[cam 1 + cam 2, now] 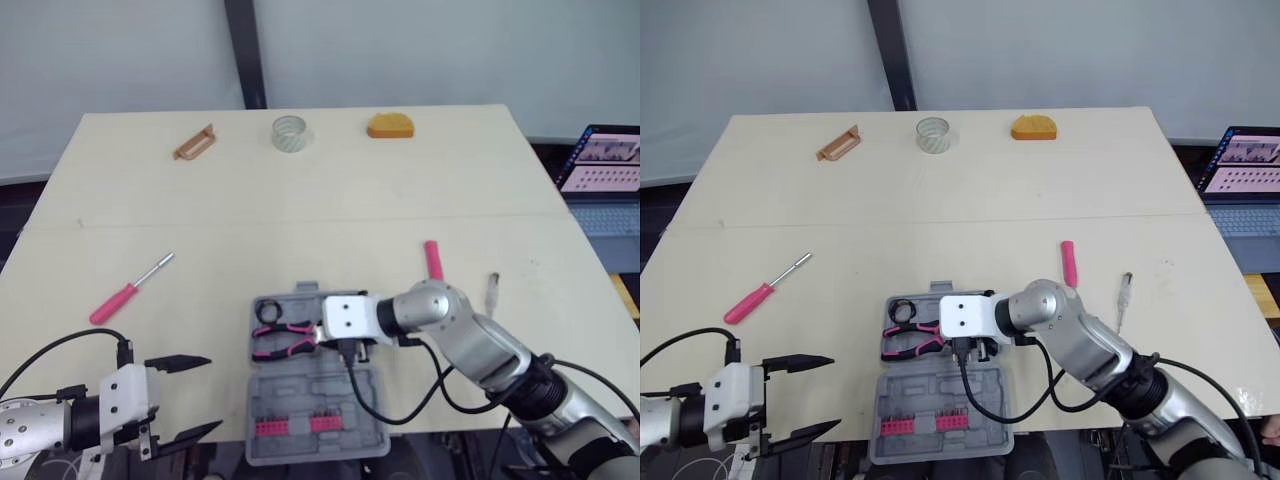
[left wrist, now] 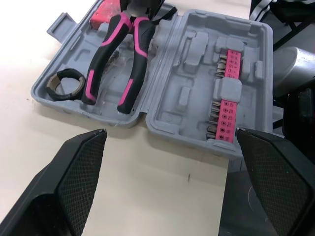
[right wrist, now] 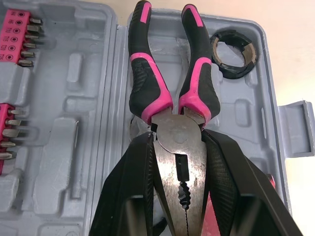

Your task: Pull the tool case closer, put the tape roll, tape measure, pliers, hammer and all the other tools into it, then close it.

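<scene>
- The left gripper hangs over the near left edge of the table, with its 2 black fingers spread wide and nothing between them.
- Just beside it lies the grey tool case, open flat at the near edge. Its near half carries 2 pink bit strips; the small marks printed on them are too small to read.
- In the far half of the case lie the pliers, with pink and black handles, and next to the handle ends a black ring.
- The right gripper reaches into the case from the right, and its fingers are clamped on the metal head of the pliers.
- On the table left of the case, well apart, lies a pink screwdriver.
- To the right, a pink handle shows beyond the right arm, and a small metal tool lies near it.
- Along the far edge are a tan flat tool, a clear tape roll and an orange tape measure.
- Beyond the right edge of the table stands a laptop; its screen text is not readable.
</scene>
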Controlling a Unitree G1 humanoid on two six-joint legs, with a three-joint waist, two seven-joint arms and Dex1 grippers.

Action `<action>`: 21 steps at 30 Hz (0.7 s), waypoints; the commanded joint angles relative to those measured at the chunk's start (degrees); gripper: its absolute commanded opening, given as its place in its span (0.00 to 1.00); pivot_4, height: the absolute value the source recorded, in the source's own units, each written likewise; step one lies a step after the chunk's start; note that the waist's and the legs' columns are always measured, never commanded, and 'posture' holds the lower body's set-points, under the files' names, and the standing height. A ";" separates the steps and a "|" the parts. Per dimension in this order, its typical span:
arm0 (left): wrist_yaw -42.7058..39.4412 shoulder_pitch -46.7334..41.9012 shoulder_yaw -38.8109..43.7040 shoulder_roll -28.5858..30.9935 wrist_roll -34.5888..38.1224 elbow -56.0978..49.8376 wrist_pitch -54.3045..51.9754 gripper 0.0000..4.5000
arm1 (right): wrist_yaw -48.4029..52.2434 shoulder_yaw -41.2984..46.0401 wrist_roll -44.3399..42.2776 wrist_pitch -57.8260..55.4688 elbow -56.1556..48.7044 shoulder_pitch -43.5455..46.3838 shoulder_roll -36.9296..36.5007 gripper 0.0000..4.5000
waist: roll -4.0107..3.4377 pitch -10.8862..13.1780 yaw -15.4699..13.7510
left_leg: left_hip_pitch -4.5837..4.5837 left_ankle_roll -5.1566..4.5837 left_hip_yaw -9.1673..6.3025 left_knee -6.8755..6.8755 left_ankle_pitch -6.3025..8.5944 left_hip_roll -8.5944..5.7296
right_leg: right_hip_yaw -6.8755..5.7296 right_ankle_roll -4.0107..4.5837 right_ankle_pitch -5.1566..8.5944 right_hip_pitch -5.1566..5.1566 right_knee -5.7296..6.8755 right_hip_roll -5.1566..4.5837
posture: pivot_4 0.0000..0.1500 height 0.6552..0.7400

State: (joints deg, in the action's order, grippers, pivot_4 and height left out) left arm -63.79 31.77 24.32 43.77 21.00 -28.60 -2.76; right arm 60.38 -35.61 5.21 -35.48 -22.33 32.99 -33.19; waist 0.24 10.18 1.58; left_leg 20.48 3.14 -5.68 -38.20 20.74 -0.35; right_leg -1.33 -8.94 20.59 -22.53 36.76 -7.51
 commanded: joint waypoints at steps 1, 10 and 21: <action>0.49 0.40 0.83 0.42 0.74 -1.55 -0.26 1.00 | -0.91 0.19 0.61 -0.37 -1.10 0.51 0.67 0.21 | 0.00 0.00 0.00 | 0.00 0.00 0.00 0.00 0.00 0.00 | 0.00 0.00 0.00 0.00 0.00 0.00 | 1.00 1.00; 4.80 -2.58 2.16 -0.79 2.53 -0.55 -4.06 1.00 | -1.00 -0.72 1.65 -1.05 -1.35 -0.22 0.92 0.21 | 0.00 0.00 0.00 | 0.00 0.00 0.00 0.00 0.00 0.00 | 0.01 0.00 0.00 0.00 0.00 0.00 | 1.00 1.00; 5.07 -2.16 2.46 -0.61 3.73 -2.02 -6.67 1.00 | -1.81 -1.86 2.30 -1.79 -1.24 -0.90 1.11 0.21 | 0.01 -0.01 0.05 | -0.03 0.00 0.00 0.04 0.00 0.01 | 0.01 0.00 0.00 0.00 0.01 0.01 | 1.00 1.00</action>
State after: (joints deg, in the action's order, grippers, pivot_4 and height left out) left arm -58.41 29.01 25.95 42.90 23.89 -28.83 -9.70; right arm 59.01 -37.71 7.35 -37.61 -22.22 32.30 -32.49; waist 0.25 10.18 1.63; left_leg 20.45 3.14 -5.68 -38.16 20.74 -0.35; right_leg -1.32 -8.94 20.59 -22.53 36.76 -7.50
